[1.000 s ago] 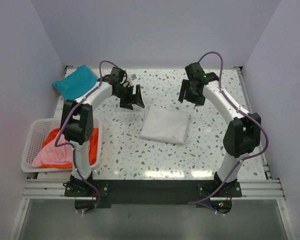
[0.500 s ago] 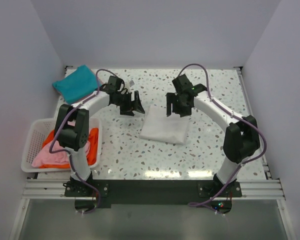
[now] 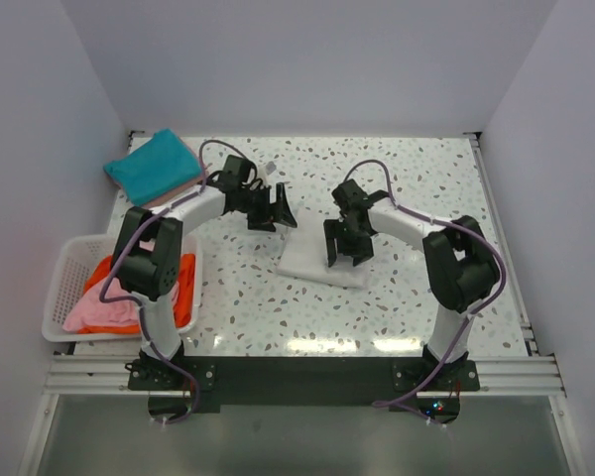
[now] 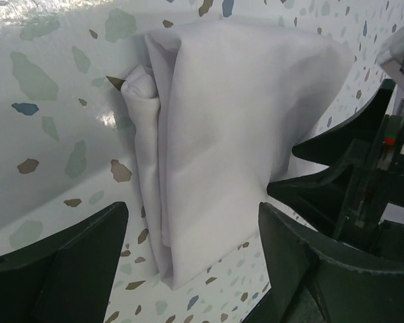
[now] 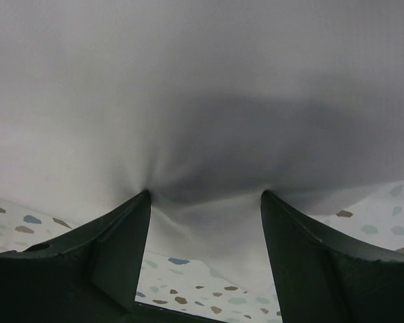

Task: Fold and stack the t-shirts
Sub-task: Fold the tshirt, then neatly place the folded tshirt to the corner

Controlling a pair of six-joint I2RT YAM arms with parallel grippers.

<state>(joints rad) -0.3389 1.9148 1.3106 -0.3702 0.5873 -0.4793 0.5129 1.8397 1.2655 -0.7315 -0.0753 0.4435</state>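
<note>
Right fingers (image 5: 114,242) on t-shirt (image 4: 236,121) edge, left fingers (image 4: 74,249) beside

I'm driving two matching arms, the left arm (image 3: 191,205) and the right arm (image 3: 405,225): curved white links between bulky black joint housings. A purple cable (image 3: 369,163) loops along each. Jaws are black, broad, tapering wedges. Black mounting bases (image 3: 165,374).
</note>
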